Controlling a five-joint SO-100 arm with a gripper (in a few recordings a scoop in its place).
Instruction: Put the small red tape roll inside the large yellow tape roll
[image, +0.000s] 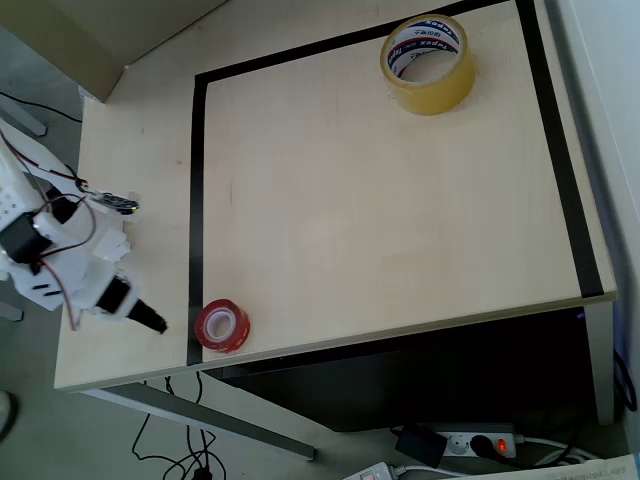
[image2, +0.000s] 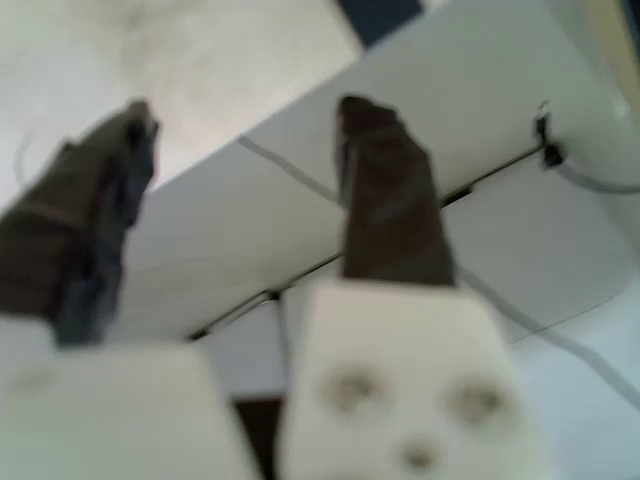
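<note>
Fingers (image2: 385, 200) of the end effector (image2: 240, 115) are seen spread apart with nothing between them. In the overhead view, the small red tape roll (image: 222, 326) lies at the desk's (image: 380, 200) near-left edge, just beside the end effector (image: 152, 318); the large yellow tape roll (image: 428, 63) sits well apart, at the top right.

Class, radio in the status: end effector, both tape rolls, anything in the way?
End effector open, empty. Red tape roll flat at table's near edge, beside the end effector. Yellow tape roll far corner, hole up. Bare table between them.
</note>
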